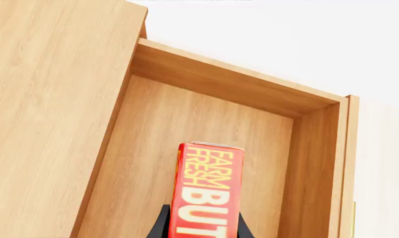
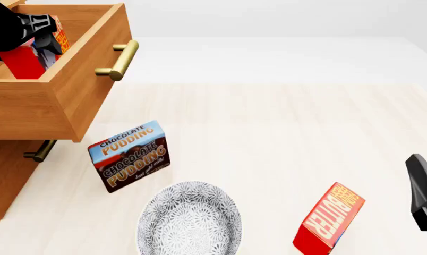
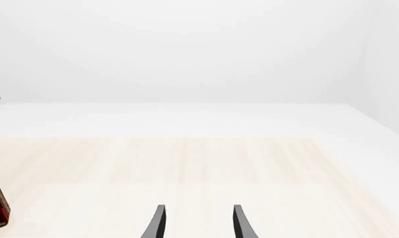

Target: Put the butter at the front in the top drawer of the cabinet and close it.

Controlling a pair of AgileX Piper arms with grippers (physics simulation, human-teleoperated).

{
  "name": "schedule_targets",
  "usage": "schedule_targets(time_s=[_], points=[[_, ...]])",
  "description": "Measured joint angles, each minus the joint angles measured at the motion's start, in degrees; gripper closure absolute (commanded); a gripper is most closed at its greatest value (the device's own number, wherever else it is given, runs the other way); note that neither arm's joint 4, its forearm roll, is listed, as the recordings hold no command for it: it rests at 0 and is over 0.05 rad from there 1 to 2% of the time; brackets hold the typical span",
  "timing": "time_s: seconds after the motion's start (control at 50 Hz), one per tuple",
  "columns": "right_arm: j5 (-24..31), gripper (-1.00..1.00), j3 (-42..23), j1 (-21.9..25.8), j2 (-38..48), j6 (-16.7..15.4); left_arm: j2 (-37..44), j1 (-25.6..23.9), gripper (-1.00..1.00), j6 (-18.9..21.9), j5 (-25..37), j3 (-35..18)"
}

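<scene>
Left tool (image 1: 203, 229) grips the butter (image 1: 208, 191) inside the top drawer (image 2: 71, 79); the front view shows its handle (image 2: 118, 60), the left wrist view only a bit of it. Right tool (image 3: 198, 223) is open and empty.

A chocolate pudding box (image 2: 128, 155) stands on the pale wood worktop (image 2: 284, 133) in the lower left of the front view, tilted, its blue-and-brown face with the words "CHOCOLATE PUDDING" turned toward the camera. Just below it, at the bottom edge of the frame, sits a round bowl (image 2: 189, 223) with a grey-and-white speckled pattern, near the box but apart from it. Toward the lower right a second butter carton (image 2: 329, 218) stands tilted, red with orange lettering, well apart from the bowl. A sliver of the pudding box shows at the lower left edge of the right wrist view.
</scene>
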Motion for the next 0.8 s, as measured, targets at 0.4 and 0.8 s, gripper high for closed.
schedule_targets(time_s=[0.4, 0.8], points=[[-0.5, -1.00, 0.0, 0.0, 0.5, 0.0, 0.6, -1.0, -1.00, -0.2, 0.2, -0.6], [-0.6, -1.00, 0.0, 0.0, 0.6, 0.0, -0.7, -0.9, -1.00, 0.9, 2.4, -2.1]])
